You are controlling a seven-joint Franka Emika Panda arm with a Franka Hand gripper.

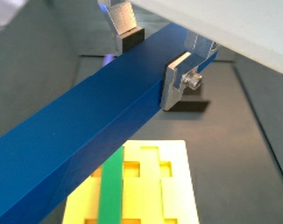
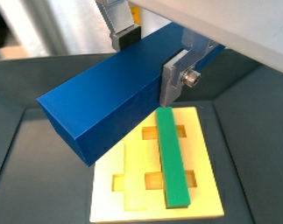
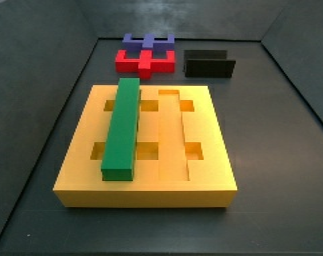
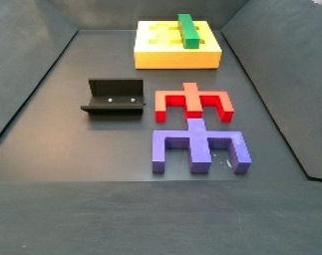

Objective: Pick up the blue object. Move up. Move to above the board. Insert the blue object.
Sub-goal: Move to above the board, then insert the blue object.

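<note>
In both wrist views my gripper is shut on the blue object, a long dark-blue bar, with one silver finger on each long side. The bar hangs in the air above the board, the yellow grooved block. A green bar lies in one of the board's long grooves. Both side views show the board with the green bar. Neither side view shows my gripper or the blue object.
A red notched piece and a purple notched piece lie on the dark floor beyond the board. The fixture stands beside the red piece. Dark walls ring the floor.
</note>
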